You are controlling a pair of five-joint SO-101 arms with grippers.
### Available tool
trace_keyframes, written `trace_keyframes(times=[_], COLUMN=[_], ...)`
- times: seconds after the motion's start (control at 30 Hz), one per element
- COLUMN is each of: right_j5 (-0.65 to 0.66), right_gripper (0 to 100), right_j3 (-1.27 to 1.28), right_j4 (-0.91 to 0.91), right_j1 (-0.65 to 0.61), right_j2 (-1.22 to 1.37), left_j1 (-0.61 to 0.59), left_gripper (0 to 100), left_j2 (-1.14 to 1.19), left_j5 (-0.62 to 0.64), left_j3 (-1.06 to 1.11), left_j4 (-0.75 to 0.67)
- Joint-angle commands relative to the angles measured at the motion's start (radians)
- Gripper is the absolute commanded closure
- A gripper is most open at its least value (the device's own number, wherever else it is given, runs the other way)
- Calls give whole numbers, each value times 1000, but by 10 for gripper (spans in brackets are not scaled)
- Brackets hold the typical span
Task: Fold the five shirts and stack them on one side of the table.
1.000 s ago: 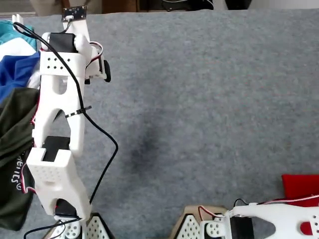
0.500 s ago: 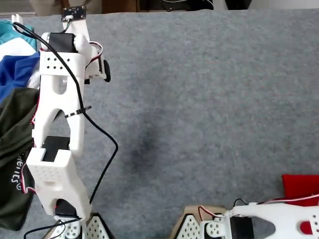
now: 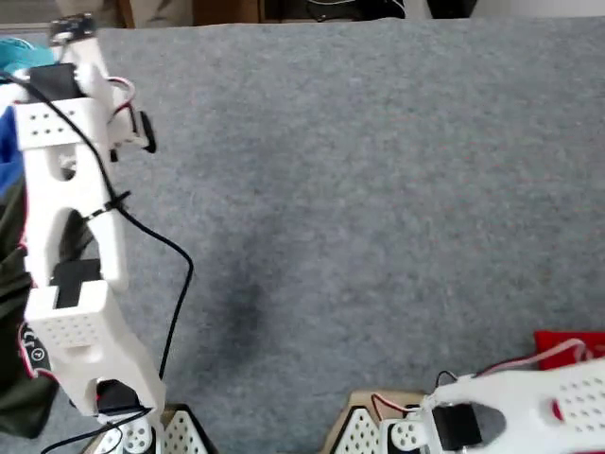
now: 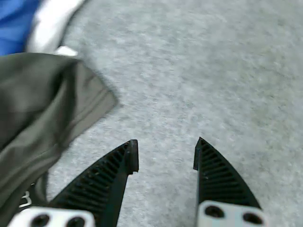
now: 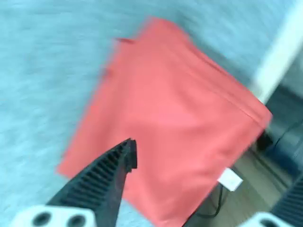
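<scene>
A dark olive shirt (image 4: 42,109) lies crumpled on the grey table, with a blue shirt (image 4: 16,19) and a white cloth (image 4: 52,21) beyond it. My left gripper (image 4: 165,158) hangs open over bare table just beside the olive shirt's edge, holding nothing. In the high view the left arm (image 3: 66,189) stretches along the table's left side, covering much of the olive shirt (image 3: 9,388). A folded red shirt (image 5: 165,118) lies at the near right corner (image 3: 567,345). My right gripper (image 5: 215,163) is wide open above it.
A teal cloth (image 3: 19,52) peeks out at the far left corner. The table's right edge (image 5: 274,52) runs close past the red shirt. The grey table (image 3: 378,189) stretches wide between the two arms.
The left arm has swung to the left, over the shirt pile. The right arm has shifted a little, covering more of the red shirt.
</scene>
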Motion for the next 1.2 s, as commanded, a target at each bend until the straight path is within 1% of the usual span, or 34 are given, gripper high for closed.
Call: trace_keyframes(times=[0.0,0.07,0.17,0.23,0.3,0.43,0.53,0.6,0.7,0.8,0.97,1.1,1.17], right_j5=[2,2,2,2,2,-6,-98,-144,-138,-138,-141,-144,-144], right_gripper=[535,582,694,769,822,862,875,893,941,978,991,991,991], right_j3=[148,257,397,463,499,524,524,524,524,524,526,526,527], right_j4=[23,23,21,20,18,18,20,20,20,20,20,20,20], right_j1=[-180,-300,-490,-619,-748,-978,-1102,-1170,-1264,-1333,-1397,-1434,-1454], right_j2=[-262,-371,-510,-585,-642,-707,-717,-714,-714,-714,-714,-717,-716], left_j1=[-115,-192,-324,-419,-512,-675,-773,-835,-918,-980,-1043,-1079,-1102], left_gripper=[795,795,795,795,795,795,795,795,795,795,795,793,759], left_j2=[-114,-157,-194,-200,-200,-209,-211,-213,-229,-302,-481,-610,-638], left_j5=[-12,-32,-107,-155,-209,-284,-344,-385,-434,-463,-473,-477,-477], left_j3=[-77,-94,-107,-104,-95,-25,69,146,276,433,628,687,695], left_j4=[11,11,11,11,11,11,11,12,12,12,12,11,11])
